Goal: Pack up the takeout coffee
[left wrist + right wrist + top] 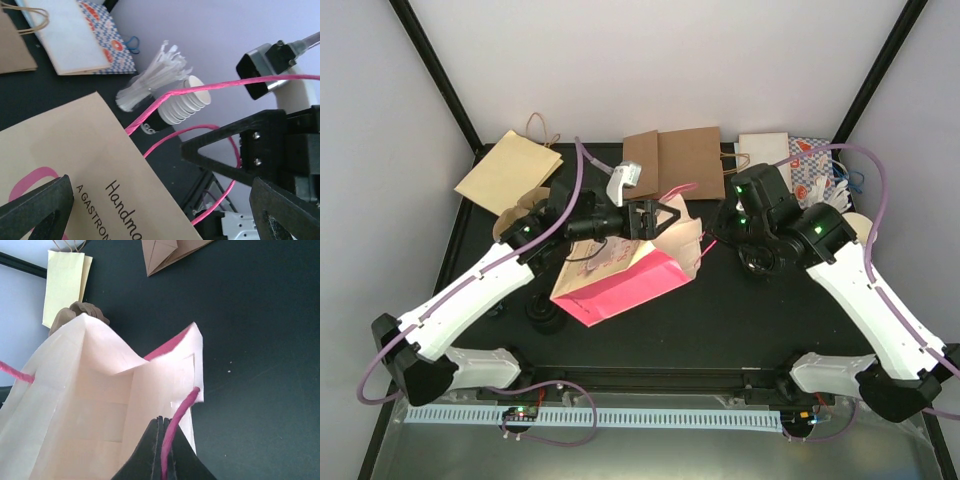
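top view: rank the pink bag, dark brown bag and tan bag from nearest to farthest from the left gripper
1. pink bag, centre, right at the open left gripper.
2. dark brown bag, lying flat just behind it.
3. tan bag, far back-left corner.

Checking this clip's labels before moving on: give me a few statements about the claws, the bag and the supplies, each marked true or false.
1. The right claw is shut on the rim of the pink-handled bag. True.
2. The left claw is clamped on the bag's handle. False: it is open at the bag's mouth, fingers spread, holding nothing.
3. A cup already sits inside the bag. False: the part of the inside that the right wrist view shows holds nothing.
4. A brown bag lies flat at the back of the table. True.
5. A stack of nested cups lies next to a bundle of straws. True.
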Robot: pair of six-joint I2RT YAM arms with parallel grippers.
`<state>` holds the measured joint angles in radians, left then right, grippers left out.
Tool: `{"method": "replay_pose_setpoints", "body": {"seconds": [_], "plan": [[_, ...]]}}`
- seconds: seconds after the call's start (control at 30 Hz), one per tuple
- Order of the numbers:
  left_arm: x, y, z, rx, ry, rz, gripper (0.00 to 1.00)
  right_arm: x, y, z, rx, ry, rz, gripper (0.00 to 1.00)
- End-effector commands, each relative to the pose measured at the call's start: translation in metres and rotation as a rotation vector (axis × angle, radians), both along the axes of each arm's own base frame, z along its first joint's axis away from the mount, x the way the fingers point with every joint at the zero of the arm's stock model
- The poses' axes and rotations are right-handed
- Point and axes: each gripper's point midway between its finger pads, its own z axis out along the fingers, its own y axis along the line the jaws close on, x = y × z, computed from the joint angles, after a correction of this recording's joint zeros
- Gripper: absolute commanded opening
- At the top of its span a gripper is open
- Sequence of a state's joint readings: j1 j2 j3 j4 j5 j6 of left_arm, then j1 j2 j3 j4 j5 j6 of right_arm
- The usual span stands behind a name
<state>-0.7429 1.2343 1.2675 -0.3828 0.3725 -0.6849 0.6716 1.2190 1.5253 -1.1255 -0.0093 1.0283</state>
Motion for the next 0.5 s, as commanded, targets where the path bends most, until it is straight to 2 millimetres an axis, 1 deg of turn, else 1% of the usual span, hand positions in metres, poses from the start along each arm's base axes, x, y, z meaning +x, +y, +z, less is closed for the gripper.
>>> {"method": "replay_pose_setpoints", "body": {"seconds": [0.0,0.03,0.07,0.1,0.17,0.27,0.4,0.43,0.47], "plan": [[-0.006,-0.019,0.042,-0.140,-0.021,-0.104,0.99,0.003,-0.005,0.009,-0.008,-0.053,0.000,0.01],[-0.007,-0.020,0.047,-0.155,-0.023,-0.113,0.99,0.004,-0.006,0.008,-0.017,-0.053,0.000,0.01],[-0.003,-0.024,0.043,-0.148,-0.011,-0.114,0.99,0.004,-0.006,0.007,-0.027,-0.053,0.001,0.01],[-0.001,-0.025,0.044,-0.144,-0.012,-0.112,0.99,0.004,-0.009,0.005,-0.045,-0.051,-0.003,0.01],[0.002,-0.024,0.049,-0.125,-0.022,-0.096,0.99,0.006,-0.017,0.001,-0.089,-0.054,-0.027,0.01],[0.005,-0.021,0.061,-0.110,-0.041,-0.081,0.99,0.007,-0.027,-0.001,-0.136,-0.069,-0.054,0.01],[0.015,-0.021,0.067,-0.093,-0.055,-0.039,0.99,0.008,-0.028,0.002,-0.143,-0.082,-0.046,0.01],[0.017,-0.022,0.068,-0.104,-0.074,-0.041,0.95,0.008,-0.027,0.005,-0.140,-0.088,-0.041,0.01],[0.017,-0.024,0.068,-0.127,-0.098,-0.053,0.83,0.008,-0.027,0.007,-0.137,-0.094,-0.039,0.01]]}}
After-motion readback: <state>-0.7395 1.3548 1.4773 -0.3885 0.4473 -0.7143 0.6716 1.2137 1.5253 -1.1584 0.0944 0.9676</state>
